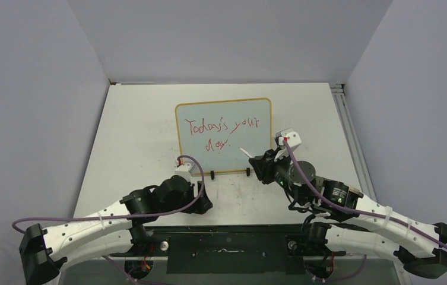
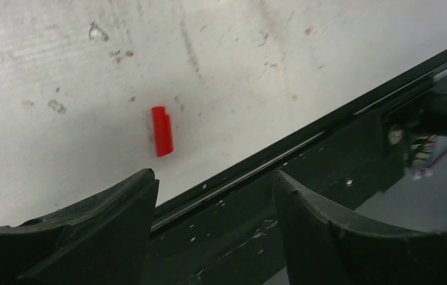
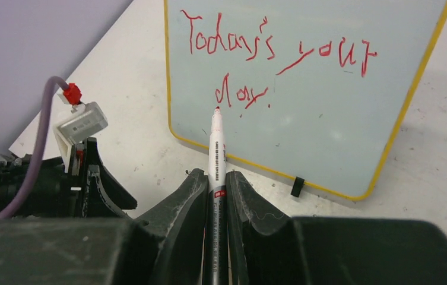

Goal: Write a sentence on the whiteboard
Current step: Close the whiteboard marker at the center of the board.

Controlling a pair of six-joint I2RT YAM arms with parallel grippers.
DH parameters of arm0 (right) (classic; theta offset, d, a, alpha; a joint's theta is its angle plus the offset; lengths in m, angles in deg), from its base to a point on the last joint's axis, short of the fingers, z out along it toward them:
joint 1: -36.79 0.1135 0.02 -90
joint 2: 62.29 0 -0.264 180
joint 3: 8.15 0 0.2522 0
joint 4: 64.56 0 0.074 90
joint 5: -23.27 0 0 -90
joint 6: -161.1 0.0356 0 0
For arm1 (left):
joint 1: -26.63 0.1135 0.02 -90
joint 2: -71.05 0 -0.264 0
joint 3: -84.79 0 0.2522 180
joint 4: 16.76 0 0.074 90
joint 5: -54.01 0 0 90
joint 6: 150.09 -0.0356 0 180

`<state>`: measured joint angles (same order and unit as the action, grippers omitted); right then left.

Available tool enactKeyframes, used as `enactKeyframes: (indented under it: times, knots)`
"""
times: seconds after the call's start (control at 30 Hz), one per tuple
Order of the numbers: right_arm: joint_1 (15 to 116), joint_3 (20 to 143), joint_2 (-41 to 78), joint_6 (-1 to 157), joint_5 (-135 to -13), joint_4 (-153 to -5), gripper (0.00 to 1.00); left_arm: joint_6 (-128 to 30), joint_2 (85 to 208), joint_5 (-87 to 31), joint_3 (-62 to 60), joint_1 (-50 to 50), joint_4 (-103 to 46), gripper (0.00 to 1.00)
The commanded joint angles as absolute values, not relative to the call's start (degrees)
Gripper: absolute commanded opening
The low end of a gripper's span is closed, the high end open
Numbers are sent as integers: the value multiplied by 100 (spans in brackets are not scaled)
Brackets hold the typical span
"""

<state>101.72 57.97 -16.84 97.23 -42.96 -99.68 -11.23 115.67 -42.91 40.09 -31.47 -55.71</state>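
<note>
The whiteboard stands upright mid-table, with a yellow frame and a pale surface. The sentence is in red marker on two lines, "Today's your" over "day". My right gripper is shut on a white marker. The marker's red tip points at the board just under "day"; whether it touches I cannot tell. In the top view that gripper sits at the board's lower right corner. My left gripper is open and holds nothing. A red marker cap lies on the table just beyond its left fingertip.
Two black clip feet stick out from the board's bottom edge. A black rail runs along the table's near edge under my left gripper. Grey walls close in the table at the back and on both sides.
</note>
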Motion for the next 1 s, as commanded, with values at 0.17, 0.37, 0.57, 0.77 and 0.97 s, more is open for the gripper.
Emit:
enactKeyframes:
  times: [0.17, 0.37, 0.57, 0.77, 0.97]
  knots:
    - [10174, 5658, -2014, 9713, -4136, -10181, 5, -926, 12564, -4999, 4090, -4001, -6227, 66]
    - [10175, 5629, -2022, 9678, -4159, -10184, 5, -1038, 13602, -5358, 3697, -4370, -6060, 65]
    - [10174, 5552, -2167, 9707, -4164, -10213, 5, -1251, 14451, -5675, 3197, -4384, -6221, 61]
    - [10174, 5483, -2290, 9745, -4106, -10296, 5, -1357, 14799, -5805, 3026, -4376, -6251, 54]
    - [10177, 5431, -2388, 9773, -4065, -10306, 5, -1341, 15003, -5890, 3006, -4326, -6294, 46]
